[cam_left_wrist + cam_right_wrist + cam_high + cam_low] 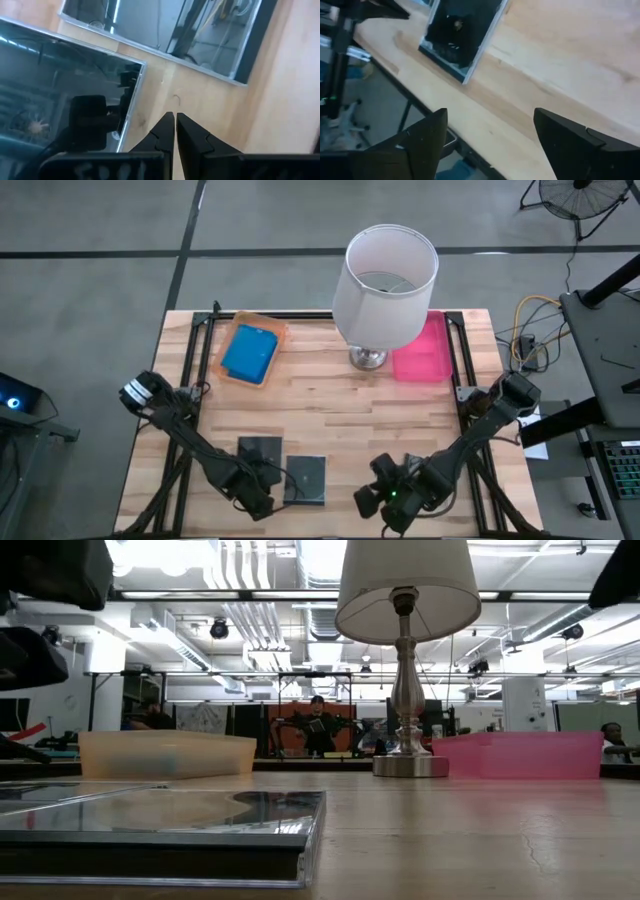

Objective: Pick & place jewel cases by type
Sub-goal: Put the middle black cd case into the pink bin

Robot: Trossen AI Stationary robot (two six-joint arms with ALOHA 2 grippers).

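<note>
My right gripper (487, 145) hangs low over the near edge of the table (400, 420), its fingers (420, 145) spread wide with nothing between them; ahead of it lies a dark square case (460, 35) flat on the wood near that edge. From above I see this gripper (385, 498) just to the right of that case (305, 478), apart from it. My left gripper (175, 122) sits low beside two dark cases, fingers pressed together and holding nothing; one case (65, 95) lies just beside its tip and the other (165, 30) to its right. In the overhead picture the left gripper (258, 498) is by the near edge, with the second dark case (260, 452) just to its right. Farther back on the left, a blue case (249, 353) lies in the orange tray (272, 330). The pink tray (425, 360) stands at the far right, and a lamp (384, 280) stands between the two trays. From table height, one dark case (160, 830) fills the near left.
</note>
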